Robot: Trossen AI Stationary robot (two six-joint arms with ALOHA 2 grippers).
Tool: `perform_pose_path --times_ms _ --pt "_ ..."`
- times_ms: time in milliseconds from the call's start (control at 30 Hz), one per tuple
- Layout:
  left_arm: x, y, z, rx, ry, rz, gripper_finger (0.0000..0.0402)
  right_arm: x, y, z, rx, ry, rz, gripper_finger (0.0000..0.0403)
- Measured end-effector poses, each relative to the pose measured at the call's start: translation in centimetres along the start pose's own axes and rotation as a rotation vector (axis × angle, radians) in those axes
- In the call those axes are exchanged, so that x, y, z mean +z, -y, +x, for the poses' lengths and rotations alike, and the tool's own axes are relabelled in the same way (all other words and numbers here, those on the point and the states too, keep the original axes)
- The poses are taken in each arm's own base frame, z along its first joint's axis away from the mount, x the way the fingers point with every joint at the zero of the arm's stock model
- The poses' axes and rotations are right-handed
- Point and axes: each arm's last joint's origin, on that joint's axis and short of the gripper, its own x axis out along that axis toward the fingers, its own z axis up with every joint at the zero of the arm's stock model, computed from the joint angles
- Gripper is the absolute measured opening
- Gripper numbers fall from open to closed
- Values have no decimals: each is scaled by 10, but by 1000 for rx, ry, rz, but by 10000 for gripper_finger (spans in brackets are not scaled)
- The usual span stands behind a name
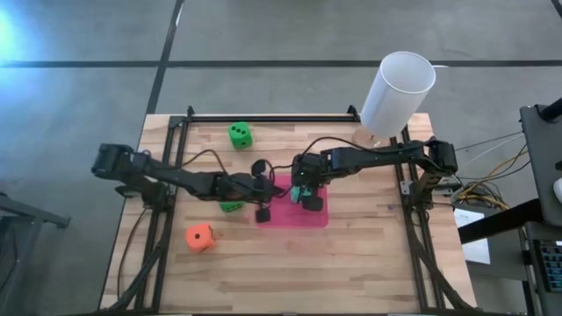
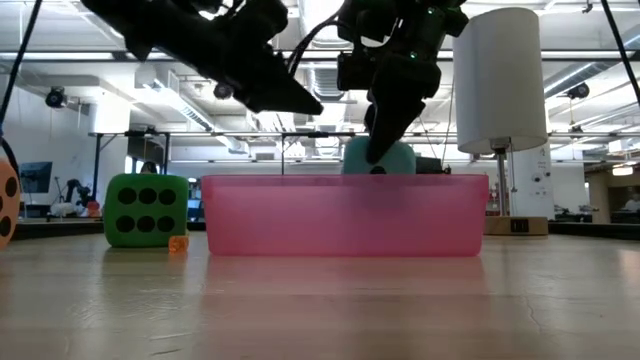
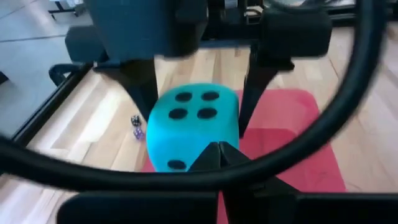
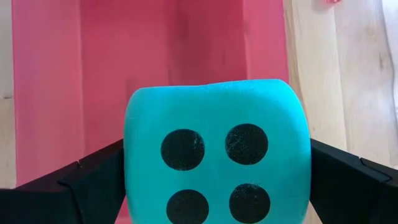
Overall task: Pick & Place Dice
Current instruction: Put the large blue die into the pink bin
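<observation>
My right gripper [image 4: 214, 186] holds a teal die [image 4: 217, 155], four pips up, over the far-left part of the pink pad [image 1: 316, 218]. In the low view the pad's near side [image 2: 345, 215] hides the die's [image 2: 380, 158] underside. My left gripper [image 3: 217, 154] is shut and empty. It points slightly downward at the teal die from the table's left, just short of it. One green die [image 1: 239, 134] rests on the wood at the far side. A second green die [image 1: 231, 207] sits left of the pad, partly under my left arm. An orange die [image 1: 200, 237] lies near left. My right gripper pinches the teal die by two opposite side faces [image 4: 134, 180], one finger [image 4: 93, 183] on each. The fingers slant steeply down from the table's right. The die sits level between them, its top above the pad's rim; whether its underside touches the pad is hidden.
A tall white cylinder [image 1: 397, 92] stands at the table's far right corner. Two tiny objects [image 3: 135, 126] lie on the wood beyond the teal die. Black frame rails [image 1: 167, 219] run along the table's left, right and far sides.
</observation>
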Motion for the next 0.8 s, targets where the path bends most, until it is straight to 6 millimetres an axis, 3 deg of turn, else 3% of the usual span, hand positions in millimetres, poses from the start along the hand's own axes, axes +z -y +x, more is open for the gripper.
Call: perform_pose_path --times_ms 200,800 --pt "8 -1 0 2 36 -14 8 2 0 0 1 22 -4 400" --pt "-3 -2 26 24 91 -85 8 4 0 1 7 42 -4 400"
